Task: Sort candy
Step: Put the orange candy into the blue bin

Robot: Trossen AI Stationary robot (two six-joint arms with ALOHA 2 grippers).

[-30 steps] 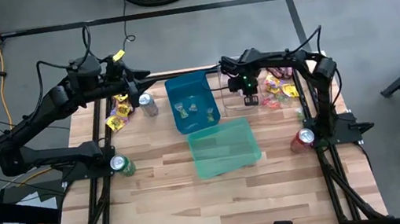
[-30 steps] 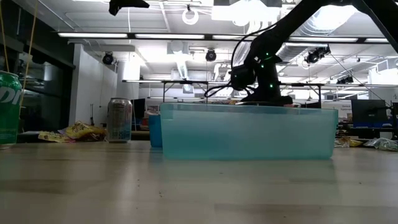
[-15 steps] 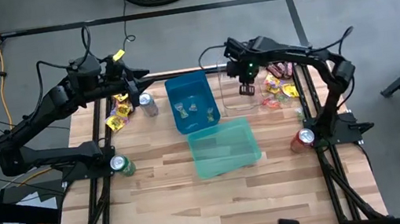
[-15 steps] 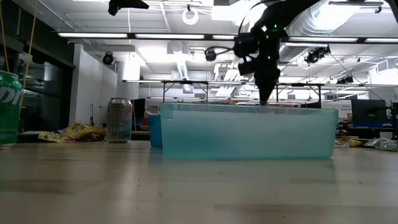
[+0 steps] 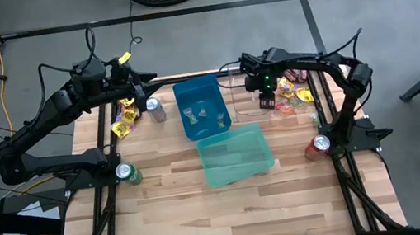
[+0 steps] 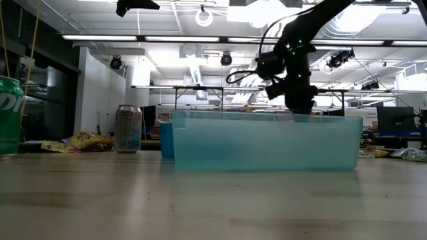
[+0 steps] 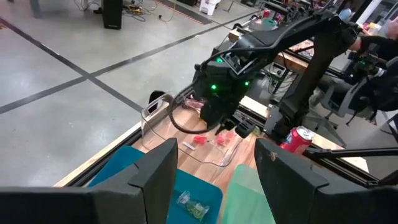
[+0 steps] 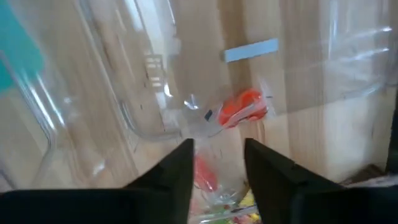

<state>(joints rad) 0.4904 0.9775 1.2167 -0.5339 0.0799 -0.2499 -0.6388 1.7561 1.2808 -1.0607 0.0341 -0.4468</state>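
Looking down, you see candy in two heaps: yellow packets [image 5: 123, 118] by the left gripper [image 5: 139, 86], and mixed yellow and pink pieces [image 5: 294, 92] at the table's right edge; the right gripper [image 5: 263, 101] hovers over a clear tray [image 5: 241, 100], fingers parted, gripping nothing; its wrist view shows a red candy [image 8: 244, 107] lying in that tray; left fingers stand open, empty; blue bin [image 5: 201, 104] holds a few candies; a teal bin [image 6: 263, 140] blocks the low view.
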